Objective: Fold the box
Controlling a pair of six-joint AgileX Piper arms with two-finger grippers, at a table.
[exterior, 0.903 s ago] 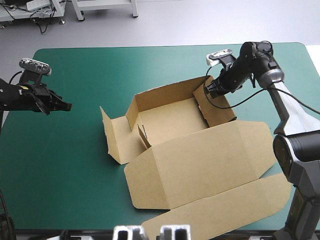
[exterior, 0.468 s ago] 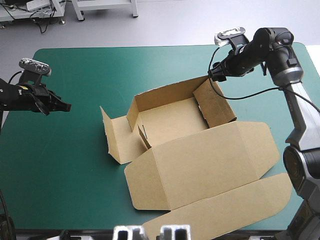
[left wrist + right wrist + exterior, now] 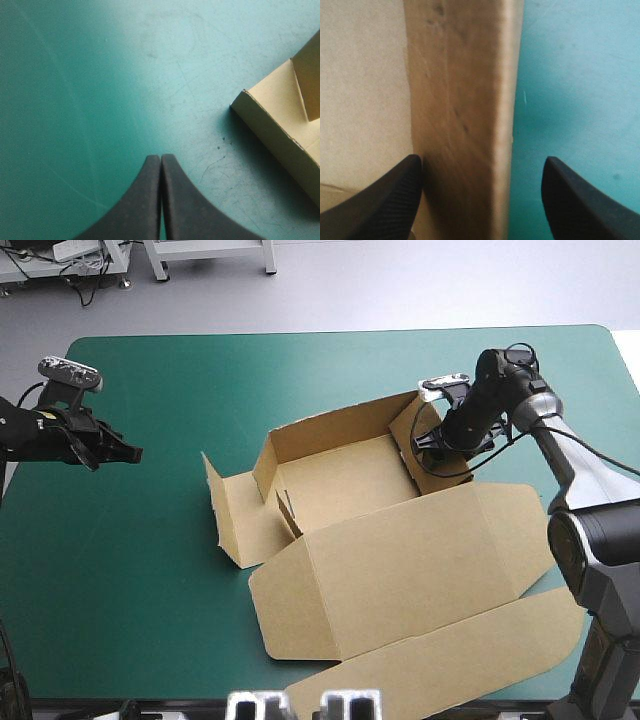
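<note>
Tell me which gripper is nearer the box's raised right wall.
Right. The right gripper straddles the wall, fingers open; the left gripper hovers shut, far beyond the box's left flap.

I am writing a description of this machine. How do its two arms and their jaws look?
The right arm has a black wrist part, then a silver-grey link and a rounded dark grey joint. The left arm shows mostly black. The jaws are black and tapered, with blunt tips.
</note>
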